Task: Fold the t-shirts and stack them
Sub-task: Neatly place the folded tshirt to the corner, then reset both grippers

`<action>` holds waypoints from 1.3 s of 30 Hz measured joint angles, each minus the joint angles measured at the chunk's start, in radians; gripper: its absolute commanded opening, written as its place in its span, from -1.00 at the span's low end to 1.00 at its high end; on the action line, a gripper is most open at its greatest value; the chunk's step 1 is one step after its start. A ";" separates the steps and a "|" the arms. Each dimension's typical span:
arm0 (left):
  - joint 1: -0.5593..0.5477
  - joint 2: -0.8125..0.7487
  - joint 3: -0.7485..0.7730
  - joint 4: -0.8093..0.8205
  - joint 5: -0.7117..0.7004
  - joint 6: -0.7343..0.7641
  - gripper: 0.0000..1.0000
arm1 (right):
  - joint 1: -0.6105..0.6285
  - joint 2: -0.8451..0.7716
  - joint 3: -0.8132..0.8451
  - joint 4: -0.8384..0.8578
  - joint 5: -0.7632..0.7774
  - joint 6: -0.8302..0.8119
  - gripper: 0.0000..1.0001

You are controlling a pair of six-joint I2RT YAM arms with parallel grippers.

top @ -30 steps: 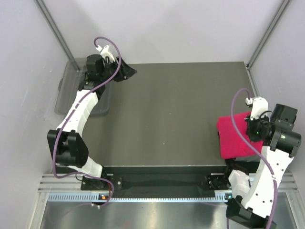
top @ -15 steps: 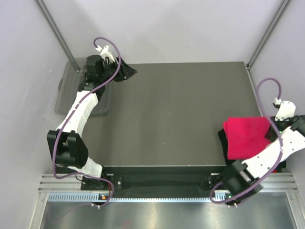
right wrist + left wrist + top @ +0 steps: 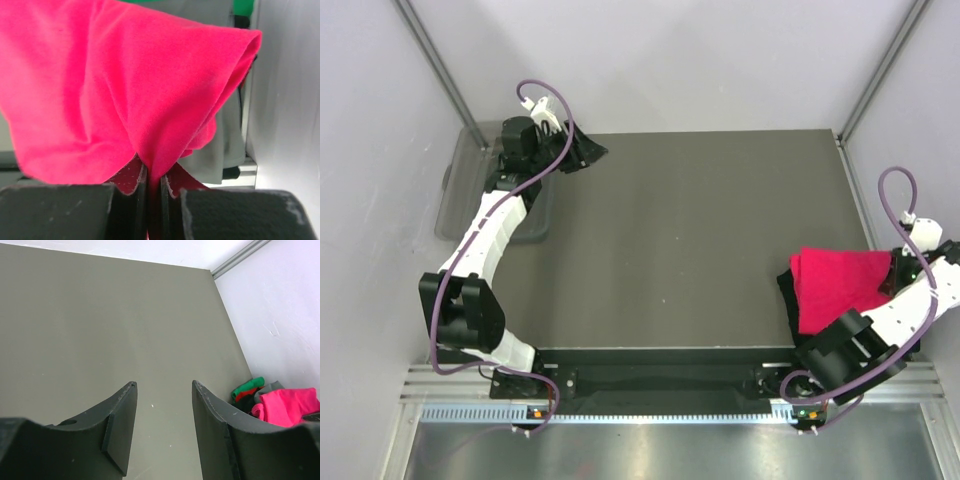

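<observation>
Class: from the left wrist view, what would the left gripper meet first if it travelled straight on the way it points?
Probably just bare table; nothing lies ahead of the left gripper, though depth is unclear.

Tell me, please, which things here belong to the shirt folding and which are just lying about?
Part of the job:
- red shirt, pinched in the shut right gripper
- grey shirt under it

Just lying about:
- clear bin at the table's left edge
- left gripper, open and empty
</observation>
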 measured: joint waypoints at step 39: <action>-0.167 -0.146 -0.013 -0.166 -0.429 0.532 0.98 | 0.871 -0.122 -0.052 0.588 0.014 0.650 0.99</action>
